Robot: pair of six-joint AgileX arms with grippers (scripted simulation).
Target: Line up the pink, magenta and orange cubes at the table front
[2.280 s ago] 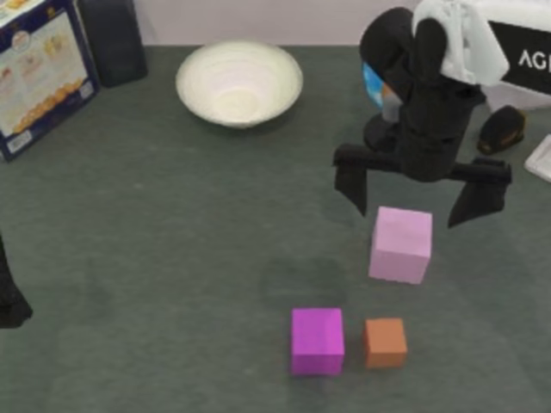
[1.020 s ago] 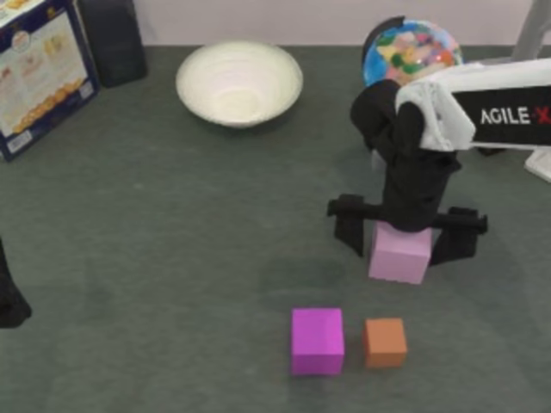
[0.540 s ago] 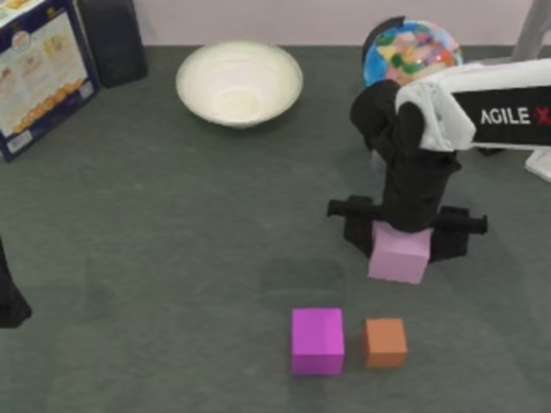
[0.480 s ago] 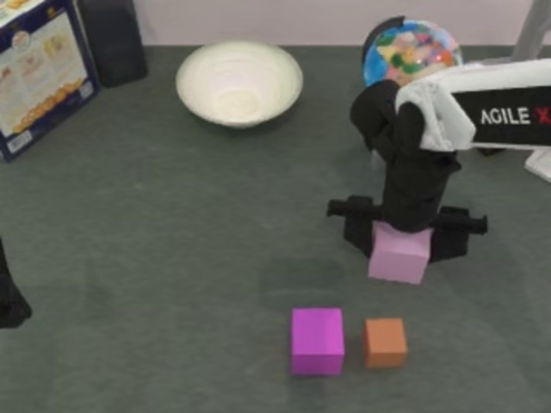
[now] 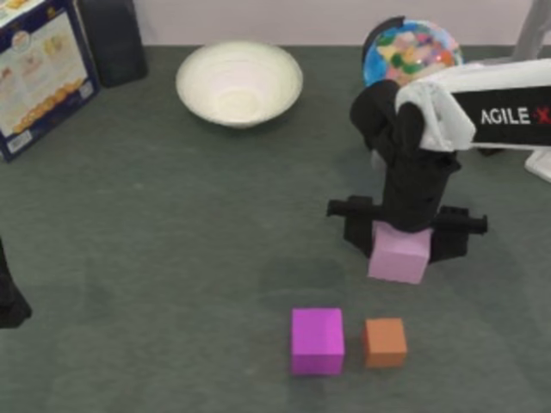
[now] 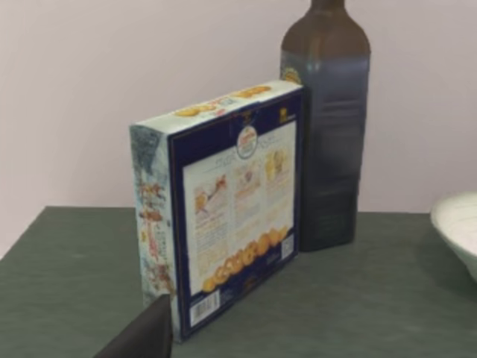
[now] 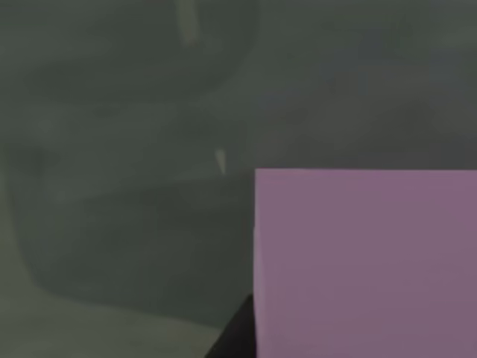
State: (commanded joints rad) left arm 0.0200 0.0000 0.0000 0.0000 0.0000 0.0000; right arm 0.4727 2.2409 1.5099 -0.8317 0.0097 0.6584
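Note:
The pale pink cube (image 5: 398,255) sits right of the table's middle. My right gripper (image 5: 401,241) has come down over it, one black finger pressed against each of its sides, so it is shut on the cube. In the right wrist view the pink cube (image 7: 365,261) fills the lower right corner. The magenta cube (image 5: 317,341) and the smaller orange cube (image 5: 384,342) stand side by side near the table front (image 5: 172,379), a small gap between them. My left gripper (image 5: 9,301) is parked at the table's left edge.
A white bowl (image 5: 239,82) stands at the back, with a cracker box (image 5: 39,73) and a dark bottle (image 5: 112,39) at the back left. A colourful ball (image 5: 411,47) lies behind my right arm. A white object (image 5: 541,159) is at the right edge.
My right gripper came down from above over the pink cube, and its fingers closed in against the cube's sides. The cubes have not shifted. The left arm is still.

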